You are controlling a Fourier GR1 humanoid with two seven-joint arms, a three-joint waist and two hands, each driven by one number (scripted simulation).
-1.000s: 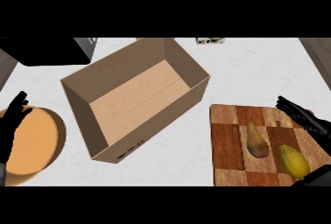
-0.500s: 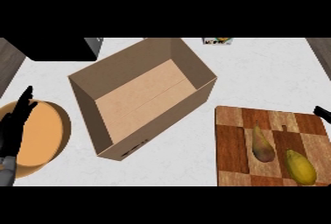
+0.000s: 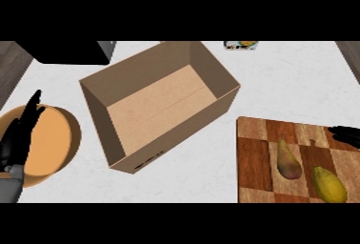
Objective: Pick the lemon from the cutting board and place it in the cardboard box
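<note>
Since half a second ago the right hand (image 3: 346,135) has edged back in over the cutting board (image 3: 262,143), fingers' state unclear. The lemon (image 3: 329,184) lies ungrasped there; left hand (image 3: 20,138) open; farther off, the cardboard box (image 3: 158,102) holds nothing.

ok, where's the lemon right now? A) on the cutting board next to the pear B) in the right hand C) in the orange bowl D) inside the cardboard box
A: the lemon lies on the cutting board, just right of the pear; the cardboard box holds nothing, and the right hand is only at the board's far right edge.
</note>
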